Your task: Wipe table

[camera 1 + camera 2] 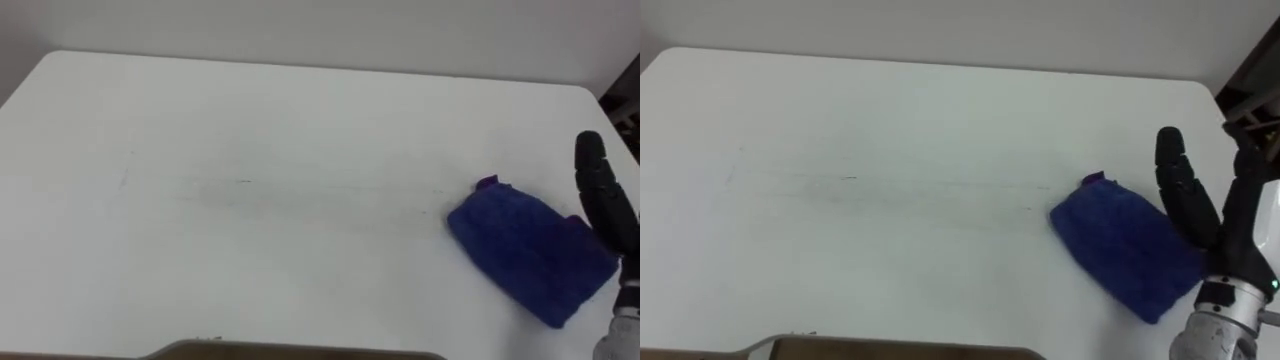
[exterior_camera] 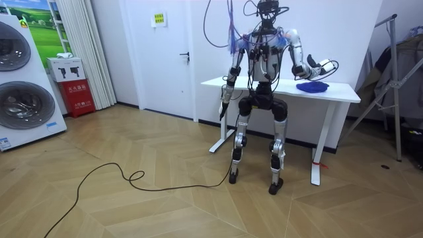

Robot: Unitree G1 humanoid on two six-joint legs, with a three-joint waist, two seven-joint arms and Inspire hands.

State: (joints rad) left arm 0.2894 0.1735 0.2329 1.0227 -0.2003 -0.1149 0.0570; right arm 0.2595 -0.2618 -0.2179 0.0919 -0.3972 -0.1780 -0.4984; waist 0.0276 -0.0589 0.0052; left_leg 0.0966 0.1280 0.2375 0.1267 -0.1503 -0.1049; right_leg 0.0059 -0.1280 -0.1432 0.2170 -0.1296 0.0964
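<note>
A white table (image 1: 250, 120) spread out below the robot's head camera. The robot stood close against the table's near long side, facing it, upright on both legs, with its back to the room camera.

The robot's right hand (image 1: 1212, 228) was raised at the right end of the table, its arm bent at the elbow. Its dark fingers (image 1: 598, 195) were straight, pointing up and away from the robot, with small gaps between them, and they held nothing. In the room view the hand was lifted clear of the tabletop.

A blue cloth (image 1: 530, 250) lay bunched in a rough oblong on the table, just to the left of that hand and below it. From the head camera the cloth's right edge passed behind the hand. A small purple tag or corner stuck out at the end of the cloth farthest from the hand. Further left of the hand, beyond the cloth, a faint grey streak (image 1: 240, 182) ran across the tabletop.

The left hand (image 2: 225, 99) hung down at the robot's side, beside the table's left end and well apart from the right hand and the cloth. Whether it was open or closed could not be told.
</note>
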